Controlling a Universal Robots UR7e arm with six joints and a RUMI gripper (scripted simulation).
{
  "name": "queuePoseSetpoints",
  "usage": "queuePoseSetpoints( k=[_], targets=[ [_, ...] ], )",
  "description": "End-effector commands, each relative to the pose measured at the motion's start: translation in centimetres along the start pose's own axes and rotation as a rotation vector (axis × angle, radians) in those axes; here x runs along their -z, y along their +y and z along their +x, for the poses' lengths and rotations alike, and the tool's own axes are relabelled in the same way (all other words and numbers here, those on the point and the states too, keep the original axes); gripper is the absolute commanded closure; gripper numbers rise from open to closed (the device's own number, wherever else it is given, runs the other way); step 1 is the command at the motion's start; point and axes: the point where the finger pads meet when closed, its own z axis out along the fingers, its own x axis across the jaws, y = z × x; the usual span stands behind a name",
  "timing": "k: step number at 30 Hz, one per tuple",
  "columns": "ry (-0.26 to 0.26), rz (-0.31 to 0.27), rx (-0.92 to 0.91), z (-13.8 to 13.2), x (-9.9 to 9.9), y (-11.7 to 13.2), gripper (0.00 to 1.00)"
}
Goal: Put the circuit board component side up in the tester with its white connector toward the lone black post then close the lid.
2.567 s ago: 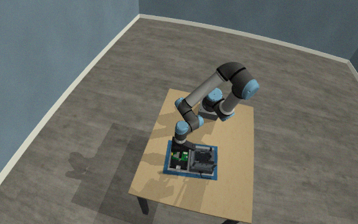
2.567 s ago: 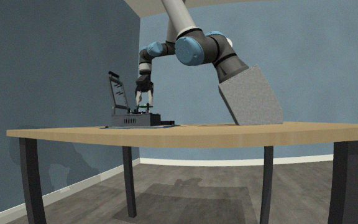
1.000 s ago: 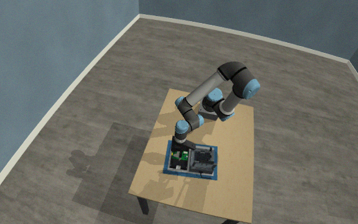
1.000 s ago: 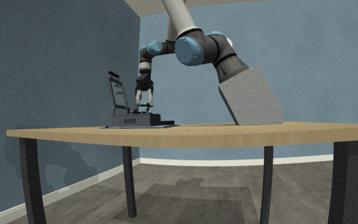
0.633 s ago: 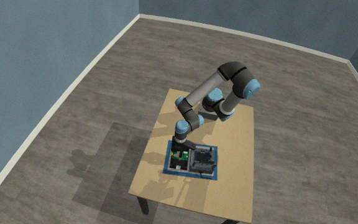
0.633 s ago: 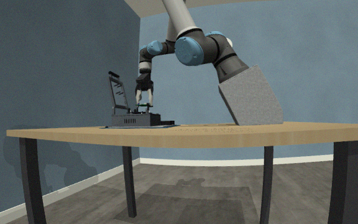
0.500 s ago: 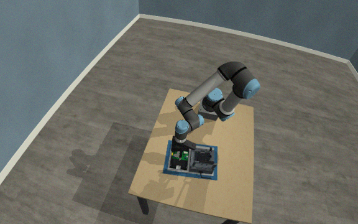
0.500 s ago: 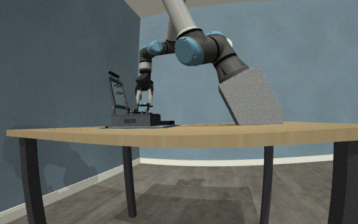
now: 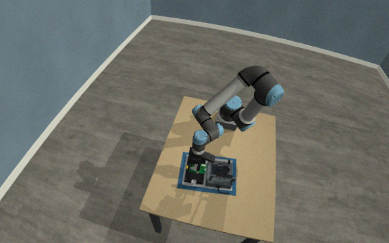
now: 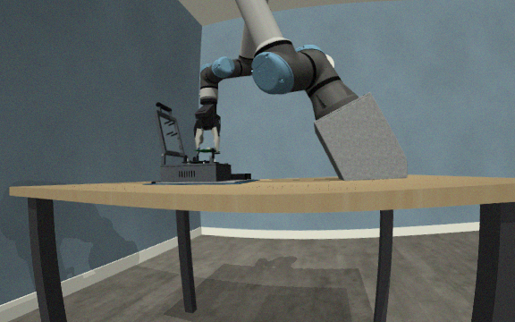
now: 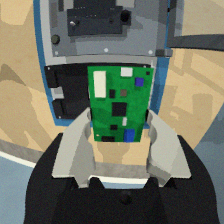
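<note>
The circuit board (image 11: 119, 104) hangs level, component side up, above the tray (image 11: 56, 92), pinched by its side edges in the half-closed gripper (image 11: 120, 132). This looks like the carrying step. The tester (image 11: 107, 31) lies at twelve o'clock with its lid (image 10: 170, 131) raised; next the board needs aligning over the pins.

I hold the circuit board (image 11: 120, 104) level between my fingers, above the tray (image 11: 61, 92). The tester (image 9: 221, 173) sits just beside the tray, both on a mat (image 9: 181, 175) on the counter (image 9: 248, 209).
</note>
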Motion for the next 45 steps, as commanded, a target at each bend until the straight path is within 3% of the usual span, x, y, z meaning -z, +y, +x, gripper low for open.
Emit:
queuePoseSetpoints(
  k=[1,35,45],
  targets=[
    [0.001,-0.001,0.000,-0.3,0.1,-1.1,0.61],
    [0.001,-0.001,0.000,-2.8,0.9,-11.5,0.61],
    [0.001,-0.001,0.000,-3.3,1.0,-13.5,0.61]
  ],
)
